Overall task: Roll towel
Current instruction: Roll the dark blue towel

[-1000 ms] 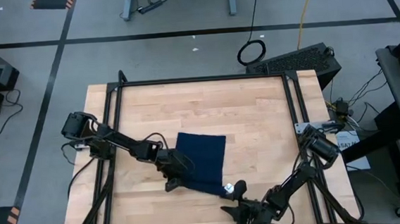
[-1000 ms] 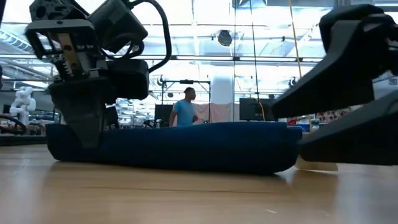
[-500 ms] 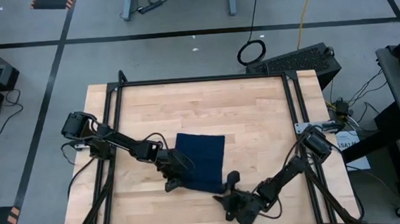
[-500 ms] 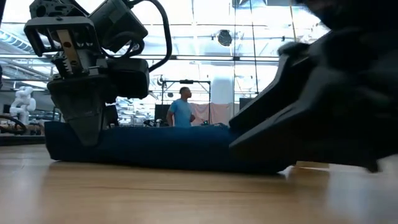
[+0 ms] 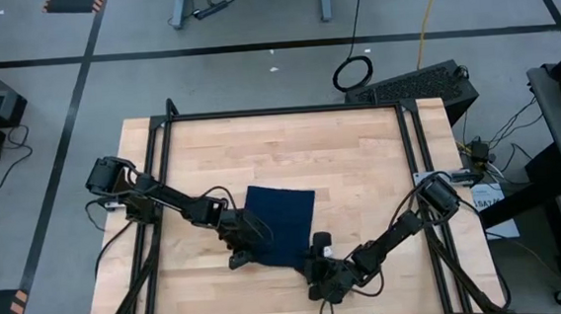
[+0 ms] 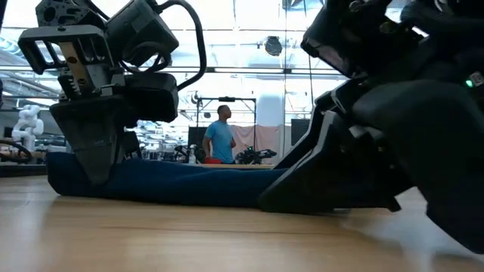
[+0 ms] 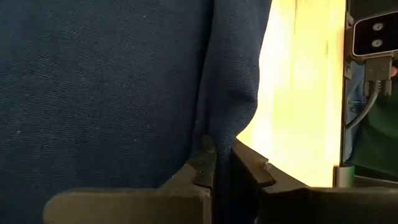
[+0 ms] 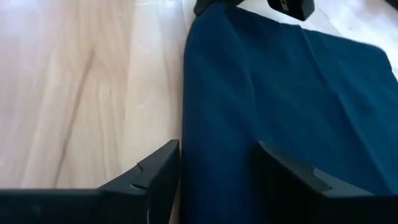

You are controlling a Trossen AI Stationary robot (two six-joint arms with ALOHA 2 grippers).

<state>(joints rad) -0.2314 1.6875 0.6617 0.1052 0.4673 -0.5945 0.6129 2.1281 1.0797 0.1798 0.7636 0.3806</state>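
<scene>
The dark navy towel (image 5: 283, 221) lies partly folded on the wooden table (image 5: 359, 151), with a thicker fold along its near edge (image 6: 189, 189). My left gripper (image 5: 240, 256) is at the towel's near-left corner and is shut on the cloth. My right gripper (image 5: 318, 263) is at the near-right corner. It is open, and the fold of the near edge (image 8: 217, 149) runs between its two fingers. My left gripper pinches a raised fold at the towel's near edge (image 7: 219, 134) between its two fingers. It comes slanting down from the table's left side. The rest of the towel lies flat on the table. My right gripper's fingers (image 8: 158, 174) stand either side of the fold; whether they touch it I cannot tell.
Bare wood lies on the far and right sides of the towel. Black frame rails (image 5: 162, 155) run along the table's edges. In the room behind the table a person (image 6: 221, 140) stands far off.
My right gripper has moved toward the table's far side, in onto the towel's near edge, rolling its wrist as it went. It now straddles the towel's near-right corner. The towel has kept its place.
</scene>
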